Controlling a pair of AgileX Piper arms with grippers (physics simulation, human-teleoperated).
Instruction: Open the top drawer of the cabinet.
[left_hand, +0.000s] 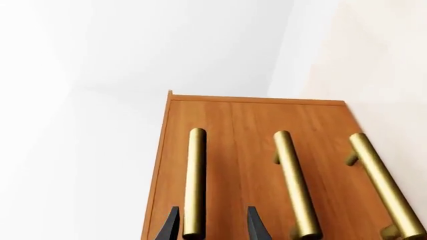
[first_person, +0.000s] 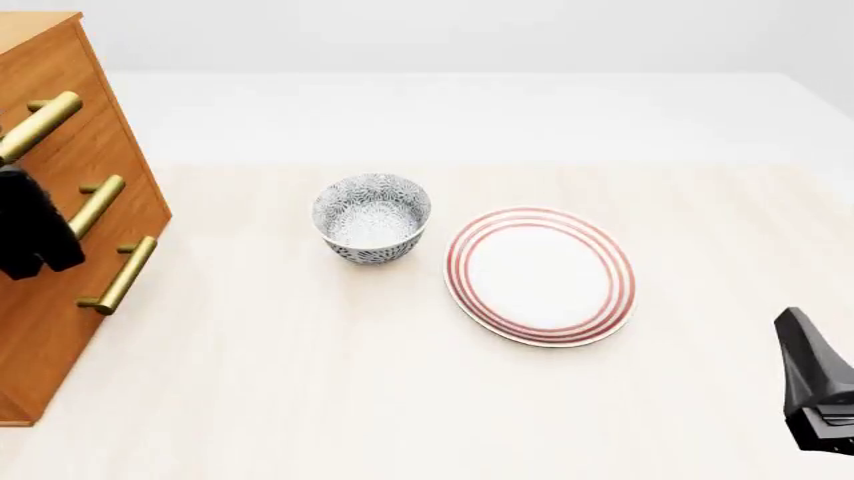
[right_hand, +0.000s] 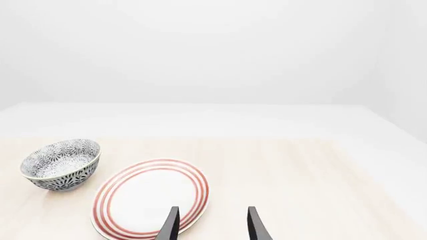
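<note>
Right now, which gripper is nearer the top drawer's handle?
Left. The left gripper has its fingers on either side of the top drawer's handle; the right gripper hangs far across the table, near the plate.

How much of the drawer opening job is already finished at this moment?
Done: the left claw has reached the cabinet, its open fingers on either side of one brass handle. In hand: closing on that handle, apparently the top drawer's. Left: the pull itself; all drawer fronts look flush. The right claw hangs open over the table, near the striped plate.
</note>
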